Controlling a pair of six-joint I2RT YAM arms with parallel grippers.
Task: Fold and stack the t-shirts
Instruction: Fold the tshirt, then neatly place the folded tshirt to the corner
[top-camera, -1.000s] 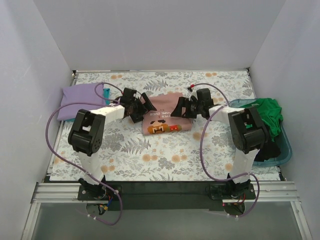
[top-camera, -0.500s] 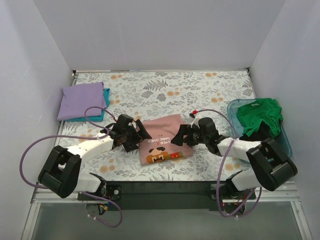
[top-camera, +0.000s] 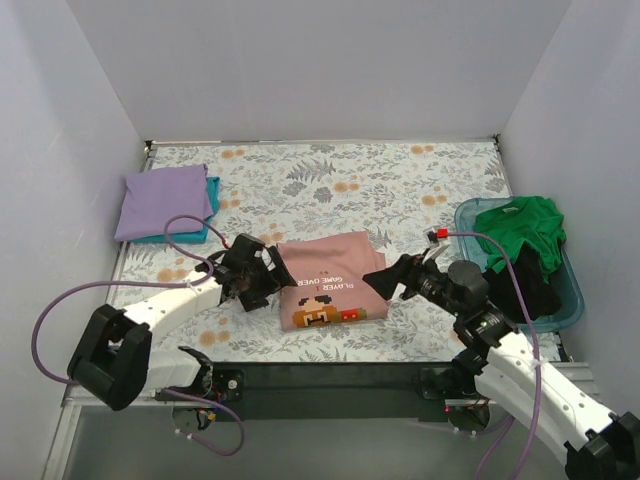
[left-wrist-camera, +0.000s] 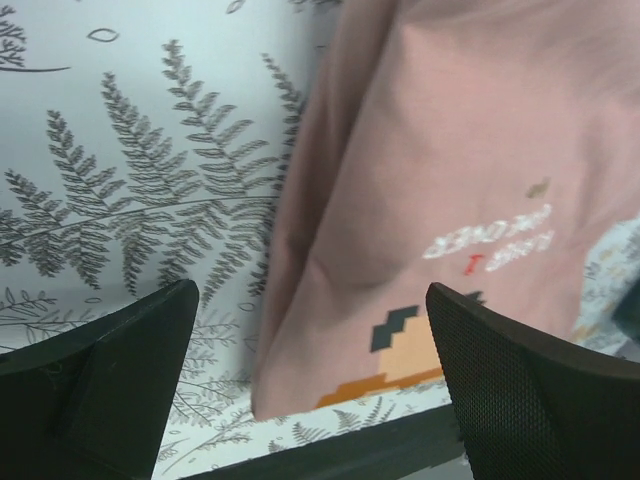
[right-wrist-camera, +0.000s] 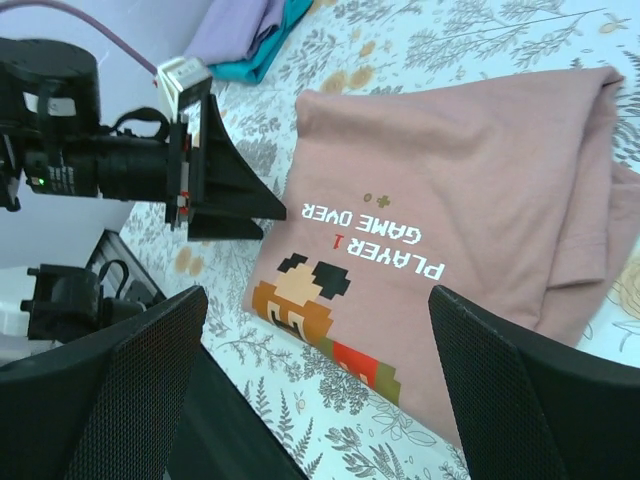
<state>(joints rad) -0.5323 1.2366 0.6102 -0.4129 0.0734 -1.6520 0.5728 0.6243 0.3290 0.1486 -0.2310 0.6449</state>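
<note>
A folded dusty pink t-shirt (top-camera: 328, 280) with a pixel cartoon print lies near the table's front edge; it also shows in the left wrist view (left-wrist-camera: 440, 190) and in the right wrist view (right-wrist-camera: 450, 200). My left gripper (top-camera: 272, 278) is open and empty beside the shirt's left edge. My right gripper (top-camera: 385, 282) is open and empty beside its right edge. A folded lavender t-shirt (top-camera: 165, 200) lies on a folded teal one (top-camera: 211, 190) at the far left. A green t-shirt (top-camera: 520, 228) and a black one (top-camera: 535, 295) are heaped in the tub.
A translucent teal plastic tub (top-camera: 568, 300) stands at the right edge. The table has a floral cloth (top-camera: 350, 180). White walls close in the left, back and right. The black front rail (top-camera: 330, 375) runs just in front of the pink shirt.
The pink shirt has been pulled a little further toward the front edge. The right gripper has drawn back from it, the right arm swinging out to the right.
</note>
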